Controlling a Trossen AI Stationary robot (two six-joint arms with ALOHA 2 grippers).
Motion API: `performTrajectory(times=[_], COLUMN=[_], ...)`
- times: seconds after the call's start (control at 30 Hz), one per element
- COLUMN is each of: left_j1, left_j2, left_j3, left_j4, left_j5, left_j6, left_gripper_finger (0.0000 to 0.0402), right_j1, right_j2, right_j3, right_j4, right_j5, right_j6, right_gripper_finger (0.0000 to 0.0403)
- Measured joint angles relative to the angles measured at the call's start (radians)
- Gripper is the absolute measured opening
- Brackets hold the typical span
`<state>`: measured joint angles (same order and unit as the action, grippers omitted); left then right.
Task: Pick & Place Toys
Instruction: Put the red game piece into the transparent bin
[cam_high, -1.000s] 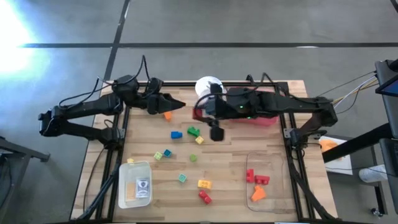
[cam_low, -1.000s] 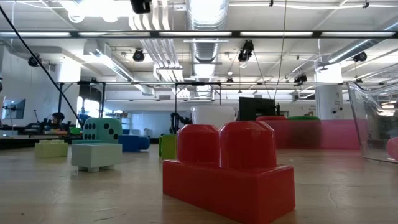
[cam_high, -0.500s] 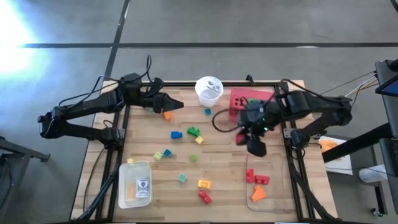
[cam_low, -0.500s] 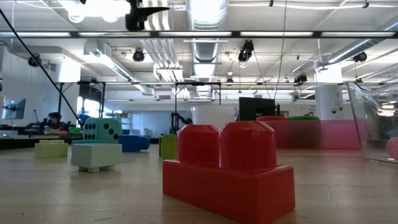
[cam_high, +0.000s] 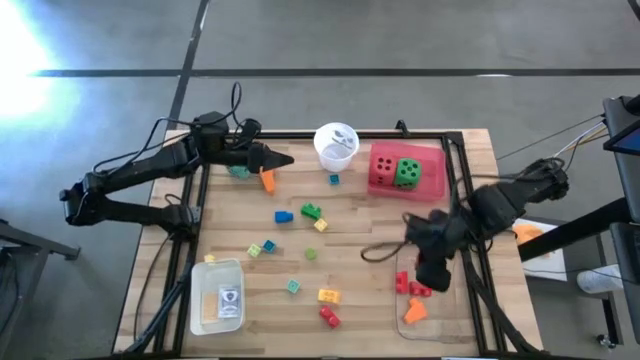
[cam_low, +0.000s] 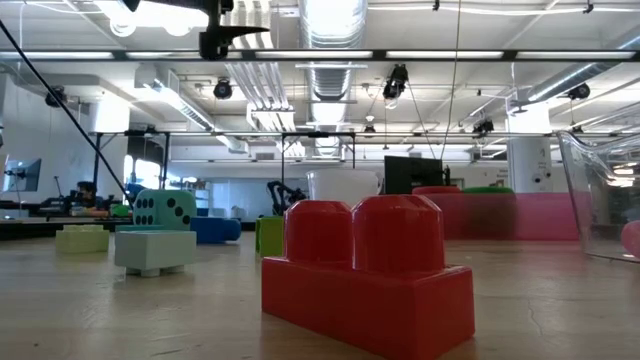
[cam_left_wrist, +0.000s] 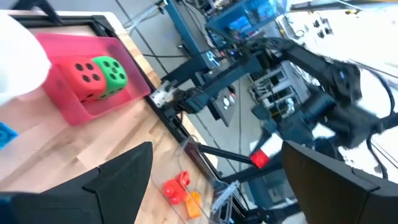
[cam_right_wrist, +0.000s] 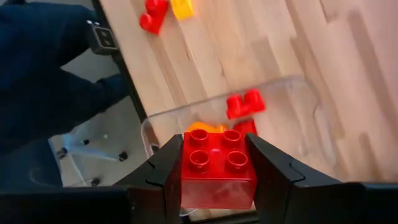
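Right fingers (cam_right_wrist: 214, 180) clamp red brick (cam_right_wrist: 217, 160), studs facing the camera

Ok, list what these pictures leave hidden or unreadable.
- High view: the red brick held by the right gripper is hidden under that arm.
- High view: the print on the card in the white tray is too small to read.
- Low view: the clear tray is cut off by the picture's edge.
- Left wrist view: the white cup is cut off and blurred.

No legible txt anywhere.
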<state>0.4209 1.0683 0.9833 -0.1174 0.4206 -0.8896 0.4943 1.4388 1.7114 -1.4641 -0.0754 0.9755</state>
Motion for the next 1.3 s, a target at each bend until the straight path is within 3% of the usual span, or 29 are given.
performTrajectory(times=[0.37,0.63,0.9,1.1,1.3], left_j1=[0.115,0.148,0.148,0.148,0.148], left_j2=[0.000,0.000,0.000,0.000,0.000], left_j3=[0.000,0.000,0.000,0.000,0.000], left_j4=[-0.019,-0.046,-0.094,-0.094,-0.094], left_j5=[0.032,0.089,0.090,0.090,0.090], left_j6=[0.000,-0.007,-0.008,-0.008,-0.011], left_gripper_finger=[0.0355,0.0355,0.0355,0.0355,0.0355], right_j1=[0.206,0.220,0.219,0.210,0.189], right_j2=[0.001,0.001,-0.013,-0.013,-0.013], right_j3=[-0.262,-0.504,-0.656,-0.726,-0.779], right_j4=[0.055,0.222,0.284,0.391,0.399], right_j5=[0.022,0.024,0.031,0.103,0.105], right_j6=[0.441,0.594,0.982,1.037,1.041], right_gripper_finger=[0.0129,0.0129,0.0129,0.0129,0.0129])
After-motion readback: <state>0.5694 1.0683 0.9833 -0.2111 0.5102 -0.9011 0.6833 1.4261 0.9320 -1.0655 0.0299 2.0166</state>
